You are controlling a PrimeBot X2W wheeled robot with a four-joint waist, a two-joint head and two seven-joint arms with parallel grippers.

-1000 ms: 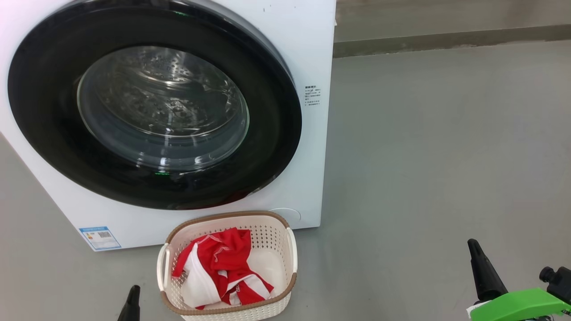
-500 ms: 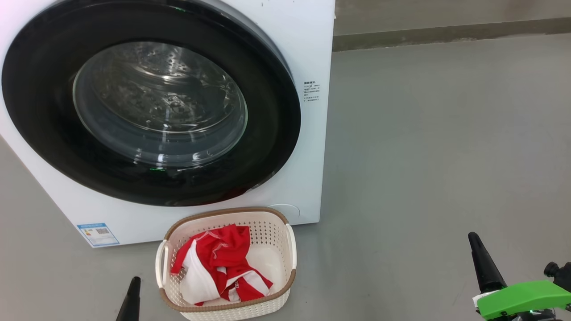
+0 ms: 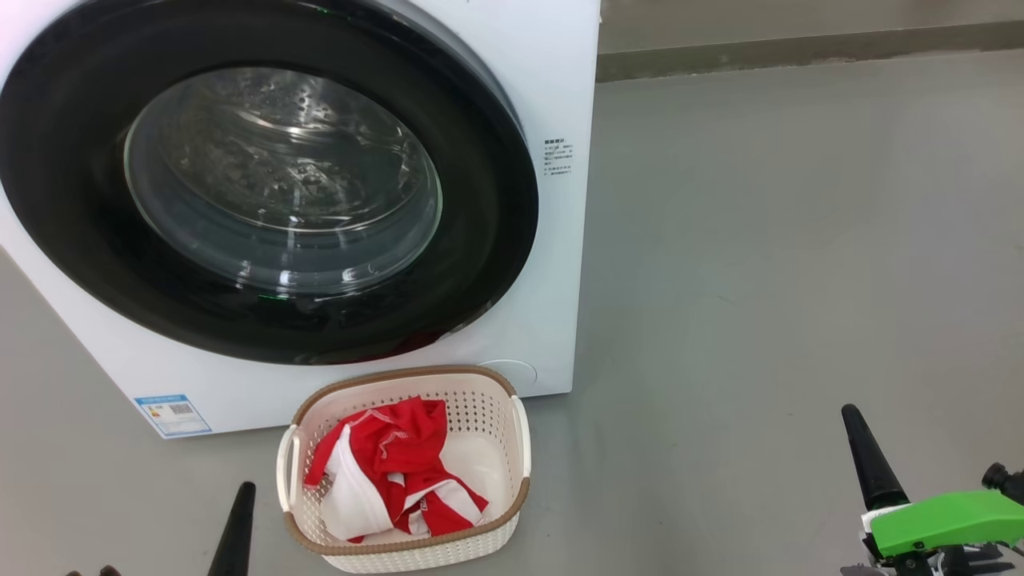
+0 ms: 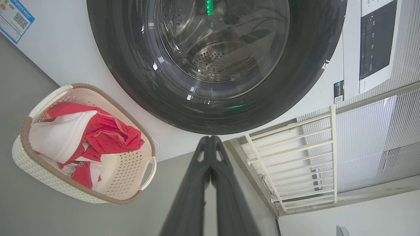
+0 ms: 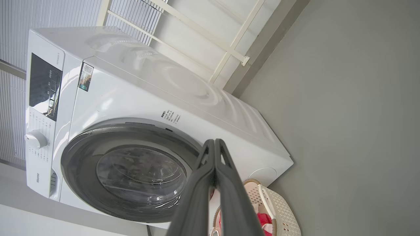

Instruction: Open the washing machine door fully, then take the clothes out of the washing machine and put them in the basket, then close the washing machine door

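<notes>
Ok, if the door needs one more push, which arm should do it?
Left, probably. The left tool sits shut beside the basket, right below the washing machine door. The right tool, also shut, is far off to the side over the floor, past the washing machine.

The head view looks steeply down on the washing machine (image 3: 552,80) from close before it, the left wrist view faces its door (image 4: 137,82) from low and near, and the right wrist view stands farther off, taking in the machine's side too, both rolled sideways, all three sharing door and basket (image 3: 416,556).
</notes>
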